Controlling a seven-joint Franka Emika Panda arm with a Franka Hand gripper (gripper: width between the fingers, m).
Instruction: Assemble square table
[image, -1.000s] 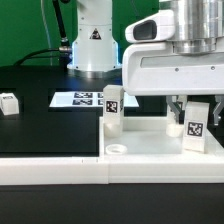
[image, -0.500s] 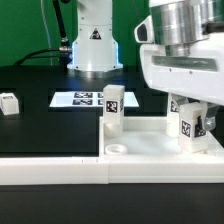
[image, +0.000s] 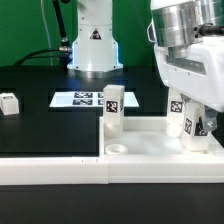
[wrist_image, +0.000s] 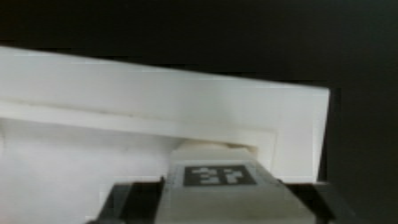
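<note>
The square table top (image: 150, 137) lies at the exterior view's right, with a round socket (image: 117, 148) at its near corner. One white tagged leg (image: 113, 108) stands upright at its far left corner. My gripper (image: 187, 120) is shut on a second tagged leg (image: 184, 122) and holds it upright over the top's right side. In the wrist view this leg (wrist_image: 217, 172) sits between the dark fingers (wrist_image: 135, 202), with the white top (wrist_image: 160, 100) beneath. A third leg (image: 9, 102) lies on the black table at the far left.
The marker board (image: 80, 98) lies behind the table top, in front of the robot base (image: 93, 45). The long white border rail (image: 50, 170) runs along the front edge. The big arm housing (image: 195, 50) hangs over the right side.
The arm has turned and tilted, and the held leg has stayed about in place over the table top. The other legs have not moved.
</note>
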